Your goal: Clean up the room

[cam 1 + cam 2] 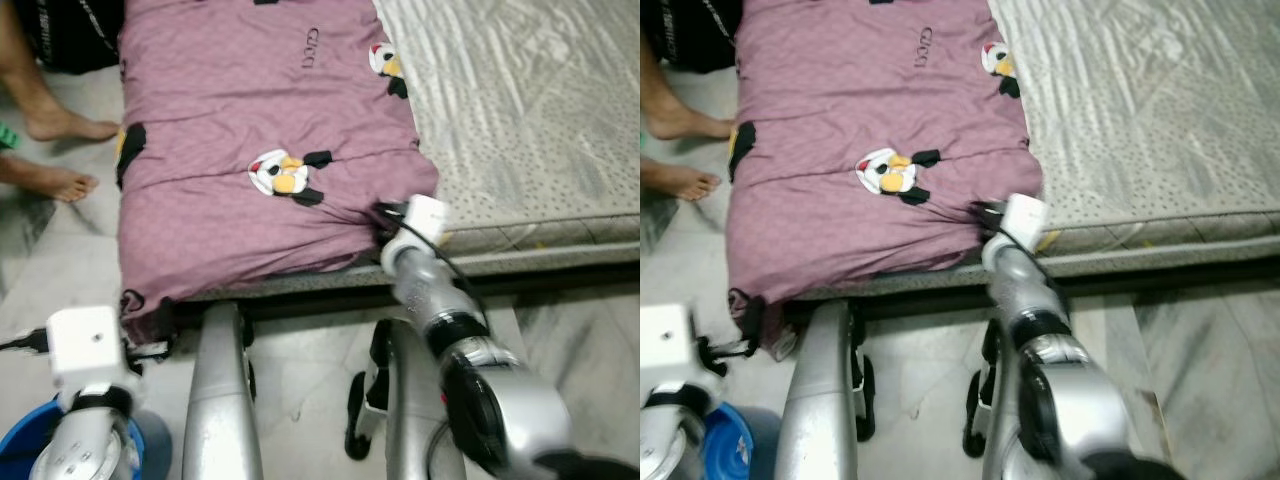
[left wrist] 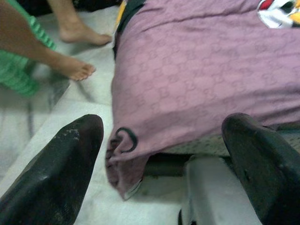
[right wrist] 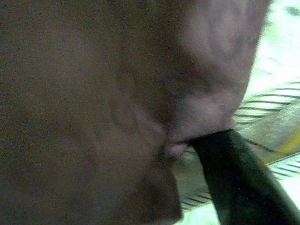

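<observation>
A: Starting with the mauve bedsheet printed with cartoon penguins (image 1: 250, 130): it lies spread over the left half of the pale grey patterned mattress (image 1: 520, 110), and its near edge hangs over the mattress side. Its near right corner is bunched.

B: And the rest of the mattress?

A: Bare on the right. I'd judge the tidying of the bed is partway at best; the sheet covers only one side and its near left corner (image 2: 123, 154) droops toward the white marble floor (image 1: 560, 340).

B: Where is the right gripper (image 1: 385, 222)?

A: Reaching forward, at that bunched right corner. In the right wrist view one black finger (image 3: 239, 178) sits against a fold of mauve cloth (image 3: 117, 108), which looks pinched. I take it as closed on the sheet, though the second finger is hidden by fabric.

B: The left gripper (image 2: 159, 161)?

A: Held raised, near the drooping left corner, fingers spread wide and holding nothing.

B: Anything else around?

A: A person's bare feet (image 1: 62, 150) on the floor left of the bed, and a blue bucket (image 1: 25, 445) under the left arm.
</observation>
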Robot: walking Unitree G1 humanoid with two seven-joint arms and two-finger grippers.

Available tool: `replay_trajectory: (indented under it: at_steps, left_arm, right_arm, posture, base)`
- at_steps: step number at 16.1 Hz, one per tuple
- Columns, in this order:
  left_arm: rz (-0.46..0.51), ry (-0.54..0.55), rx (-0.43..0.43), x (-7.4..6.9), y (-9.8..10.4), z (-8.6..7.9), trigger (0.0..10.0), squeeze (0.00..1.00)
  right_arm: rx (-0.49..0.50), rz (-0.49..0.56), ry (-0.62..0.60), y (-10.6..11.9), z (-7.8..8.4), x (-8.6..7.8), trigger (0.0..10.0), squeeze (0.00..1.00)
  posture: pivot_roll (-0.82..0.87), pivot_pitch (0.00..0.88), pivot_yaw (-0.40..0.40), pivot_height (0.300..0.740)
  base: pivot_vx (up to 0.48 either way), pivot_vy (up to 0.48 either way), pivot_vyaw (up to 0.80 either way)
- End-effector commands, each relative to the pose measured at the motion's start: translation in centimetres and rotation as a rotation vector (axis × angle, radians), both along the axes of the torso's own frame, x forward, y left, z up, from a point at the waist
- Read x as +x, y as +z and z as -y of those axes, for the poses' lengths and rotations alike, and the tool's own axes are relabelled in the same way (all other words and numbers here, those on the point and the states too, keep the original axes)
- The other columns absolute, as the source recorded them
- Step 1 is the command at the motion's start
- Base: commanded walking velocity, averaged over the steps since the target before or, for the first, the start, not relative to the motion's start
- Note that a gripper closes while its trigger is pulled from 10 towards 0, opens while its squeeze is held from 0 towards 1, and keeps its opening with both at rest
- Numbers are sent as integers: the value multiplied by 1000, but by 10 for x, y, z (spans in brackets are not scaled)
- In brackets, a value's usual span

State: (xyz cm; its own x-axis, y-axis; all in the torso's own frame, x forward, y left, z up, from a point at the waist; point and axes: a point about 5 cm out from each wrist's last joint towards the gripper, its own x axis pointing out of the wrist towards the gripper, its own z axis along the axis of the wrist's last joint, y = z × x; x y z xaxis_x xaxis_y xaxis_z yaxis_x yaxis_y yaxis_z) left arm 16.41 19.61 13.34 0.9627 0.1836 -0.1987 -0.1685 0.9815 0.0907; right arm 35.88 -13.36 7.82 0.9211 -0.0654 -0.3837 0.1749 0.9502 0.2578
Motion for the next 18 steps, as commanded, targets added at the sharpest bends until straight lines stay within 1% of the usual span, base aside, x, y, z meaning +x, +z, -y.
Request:
replay_trajectory:
  at_steps: [1,2,3,4,5,6,7,8,9,10,11,12,13,14,15,16,18]
  left_arm:
    - [-24,-37,2,2,-6,2,10000,0]
    - [-13,-98,6,12,-7,6,10000,0]
    - [-4,-123,4,18,-7,8,10000,0]
    - [7,-145,2,26,-7,11,10000,0]
    - [11,-151,1,30,-7,11,10000,0]
    - [18,-156,-1,36,-7,13,10000,0]
    - [25,-159,-7,40,-7,15,10000,0]
    - [29,-159,-13,41,-8,16,10000,0]
    - [29,-157,-16,41,-10,16,10000,0]
    - [28,-152,-18,41,-10,16,10000,0]
    - [32,-138,-23,42,-12,16,10000,0]
    - [38,-124,-26,44,-13,15,10000,0]
    - [49,-107,-30,46,-12,14,10000,0]
    - [51,-105,-30,46,-12,14,10000,0]
    - [42,-103,-45,44,-13,12,10000,0]
    - [35,-113,-51,43,-15,12,10000,0]
    - [51,-191,-57,44,-15,17,10000,0]
  right_arm:
    - [-16,-99,-105,-21,30,-18,0,0]
    - [-18,-108,-131,-24,41,-34,0,0]
    - [-14,-117,-142,-26,45,-44,0,0]
    - [-30,-116,-149,-25,51,-57,0,0]
    - [-40,-116,-152,-26,53,-62,0,0]
    - [-47,-132,-167,-26,58,-73,0,0]
    - [-67,-124,-162,-21,63,-83,0,0]
    - [-107,-114,-154,-14,67,-88,0,0]
    - [-128,-86,-141,-6,69,-89,10000,0]
    - [-130,-42,-128,0,70,-86,10000,0]
    - [-122,172,-37,32,61,-67,10000,1000]
    - [-129,309,17,57,54,-50,10000,1000]
    - [-116,414,51,81,46,-28,10000,1000]
    - [-105,428,63,85,43,-24,10000,1000]
    - [-98,443,105,89,34,-14,10000,1000]
    - [-88,445,137,91,28,-9,10000,1000]
    - [-95,424,250,87,4,2,10000,1000]
  posture:
    - [105,291,-25,575]
    - [78,275,-15,575]
    - [65,268,-10,575]
    - [52,261,-6,575]
    - [45,257,-5,575]
    - [37,251,-3,575]
    - [28,242,-4,575]
    - [25,238,-7,575]
    - [21,229,-11,575]
    - [20,223,-13,575]
    - [22,207,-15,575]
    - [24,191,-15,575]
    - [32,180,-14,575]
    - [35,177,-13,575]
    - [41,174,-13,575]
    - [46,172,-12,575]
    - [57,189,-9,575]
  base:
    - [0,0,0]
    - [0,0,0]
    - [0,0,0]
    - [0,0,0]
    - [0,0,0]
    - [0,0,0]
    - [0,0,0]
    - [0,0,0]
    - [0,0,0]
    - [0,0,0]
    - [0,0,0]
    - [0,0,0]
    - [0,0,0]
    - [0,0,0]
    - [0,0,0]
    - [0,0,0]
    - [0,0,0]
